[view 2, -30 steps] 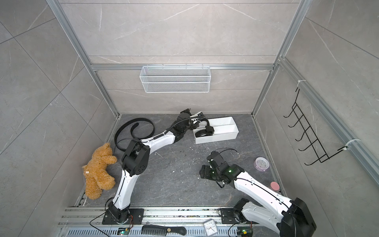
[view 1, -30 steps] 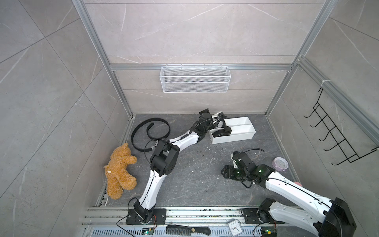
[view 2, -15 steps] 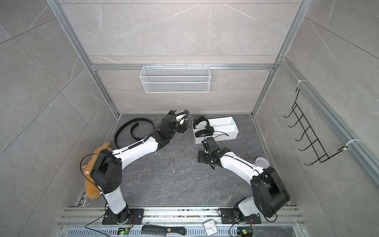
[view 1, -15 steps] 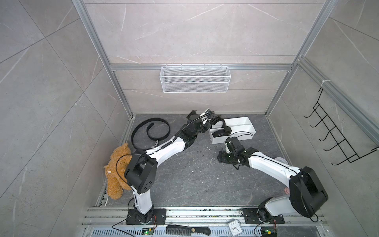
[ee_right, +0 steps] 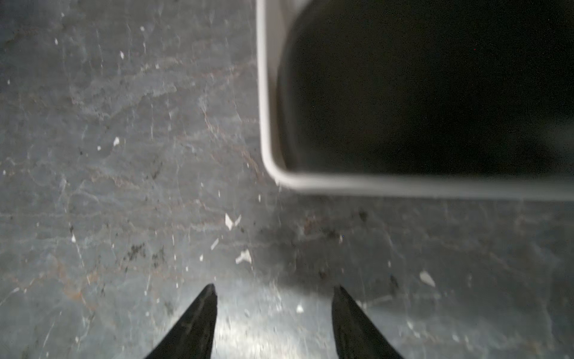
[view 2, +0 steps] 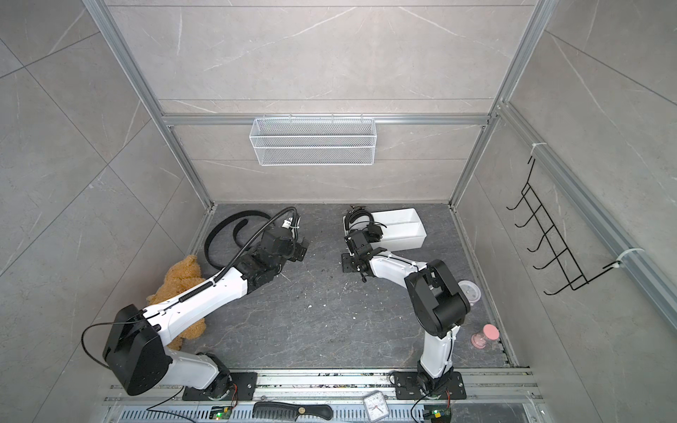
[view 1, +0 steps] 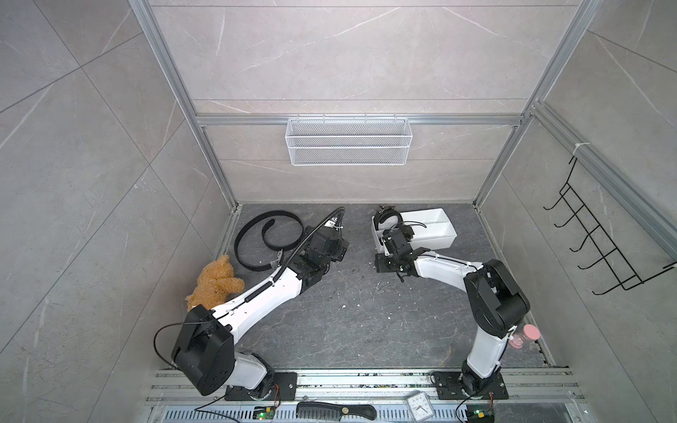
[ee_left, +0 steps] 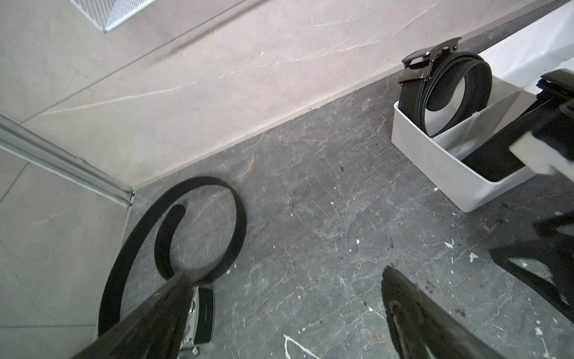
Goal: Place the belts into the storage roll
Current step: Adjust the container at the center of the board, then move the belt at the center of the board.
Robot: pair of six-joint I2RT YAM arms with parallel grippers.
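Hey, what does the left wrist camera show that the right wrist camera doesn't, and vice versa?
Only the left wrist view shows belts: a loose belt curled on the floor, a coiled belt standing in the white tray, plus a corner of the wire basket. Only the right wrist view looks between the tips of the right gripper: apart, nothing held. Both show the white tray and the dark floor, though the right wrist view catches just one tray corner, its inside too dark to read.
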